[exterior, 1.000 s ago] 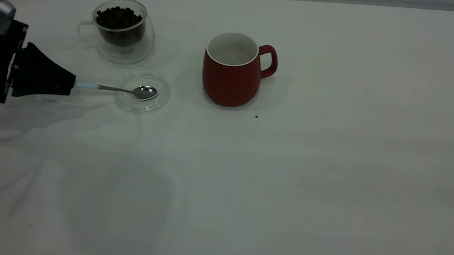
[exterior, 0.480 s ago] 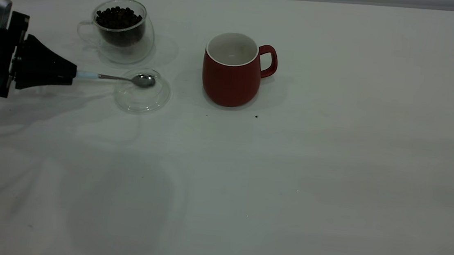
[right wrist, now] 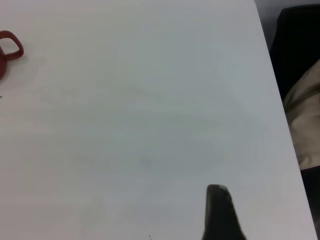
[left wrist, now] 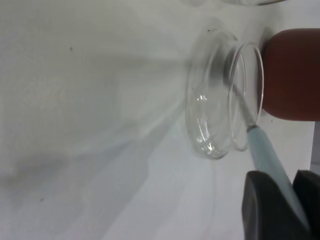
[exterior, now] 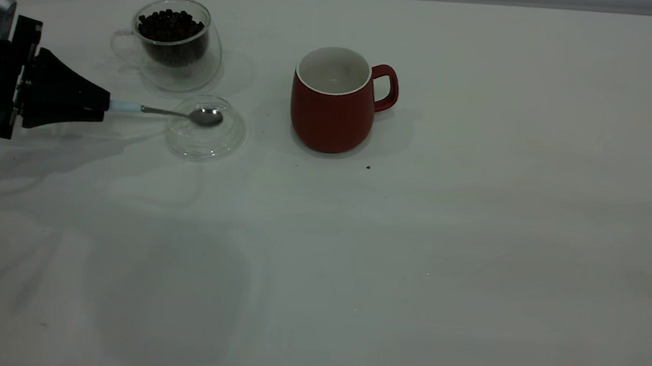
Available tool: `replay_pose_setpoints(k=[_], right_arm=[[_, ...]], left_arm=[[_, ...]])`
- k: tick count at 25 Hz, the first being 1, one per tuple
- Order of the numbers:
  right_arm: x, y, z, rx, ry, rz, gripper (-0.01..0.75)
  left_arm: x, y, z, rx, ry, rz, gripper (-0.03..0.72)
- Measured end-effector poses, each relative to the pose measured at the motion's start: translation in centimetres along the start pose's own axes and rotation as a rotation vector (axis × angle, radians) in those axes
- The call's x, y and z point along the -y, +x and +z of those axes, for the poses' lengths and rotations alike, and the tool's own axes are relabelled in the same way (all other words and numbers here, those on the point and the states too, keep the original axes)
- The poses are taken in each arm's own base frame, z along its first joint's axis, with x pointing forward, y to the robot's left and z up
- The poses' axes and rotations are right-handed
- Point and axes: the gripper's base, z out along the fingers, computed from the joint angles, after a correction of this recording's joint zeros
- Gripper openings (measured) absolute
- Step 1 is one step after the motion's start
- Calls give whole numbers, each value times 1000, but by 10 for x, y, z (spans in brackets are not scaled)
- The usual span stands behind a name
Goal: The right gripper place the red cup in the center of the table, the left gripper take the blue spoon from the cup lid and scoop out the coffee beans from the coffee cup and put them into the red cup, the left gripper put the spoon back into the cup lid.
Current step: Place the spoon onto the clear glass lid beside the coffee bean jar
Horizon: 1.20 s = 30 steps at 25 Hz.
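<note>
Here, at the far left of the table (exterior: 473,249), the left gripper (exterior: 99,110), fingers (left wrist: 267,207) pinching the pale handle of the blue spoon (exterior: 190,115), bowl held level over the far half of the cup lid (exterior: 204,140), apparently touching the glass. Just beyond the lid, the coffee cup (exterior: 173,43), upright, handle to the left, heaped with coffee beans (exterior: 170,25). Right of both, near the table's middle, the red cup (exterior: 333,101), upright, handle to the right, white inside seemingly bare; one dark speck (exterior: 368,166) on the table just near of it. Shown only by the exterior view: glass cup and beans in full, spoon bowl, whole red cup. Shown only by the left wrist view: close grip on the handle, lid rim edge-on, red cup wall just behind it. Shown only by the right wrist view: the right gripper (right wrist: 220,212), a single dark finger over bare table near the right edge, well apart from the red cup's handle; its spread, cannot tell. Count: two cups, one lid, one spoon, one heap of beans, two grippers.
</note>
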Motion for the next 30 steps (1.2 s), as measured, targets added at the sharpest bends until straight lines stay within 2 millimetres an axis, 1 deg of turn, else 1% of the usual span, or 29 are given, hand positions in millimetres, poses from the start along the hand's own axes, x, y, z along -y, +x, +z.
replay_pose_setpoints(k=[5, 8, 10, 12, 17, 19, 21, 23, 26, 28, 30], right_arm=[[0, 0, 0, 0, 0, 0, 504], [0, 0, 0, 0, 0, 0, 504], [0, 0, 0, 0, 0, 0, 504], [0, 0, 0, 0, 0, 0, 504], [0, 0, 0, 0, 0, 0, 504], [0, 0, 0, 0, 0, 0, 504], [0, 0, 0, 0, 0, 0, 504], [0, 0, 0, 0, 0, 0, 504], [0, 0, 0, 0, 0, 0, 504], [0, 0, 0, 0, 0, 0, 504], [0, 0, 0, -1, 0, 0, 504]], left_arm=[[0, 0, 0, 0, 1, 0, 416], [0, 0, 0, 0, 2, 0, 502], [0, 0, 0, -1, 3, 0, 533], [1, 0, 2, -6, 5, 3, 547], [6, 2, 9, -30, 9, 16, 555], [5, 4, 8, -49, 4, 28, 555], [2, 5, 3, -64, -5, 35, 556], [-4, 6, -4, -58, -12, 31, 556], [-13, 5, -21, -21, 2, -13, 556], [-18, 4, -38, 24, 43, -75, 556], [-17, -1, -60, 99, 117, -147, 557]])
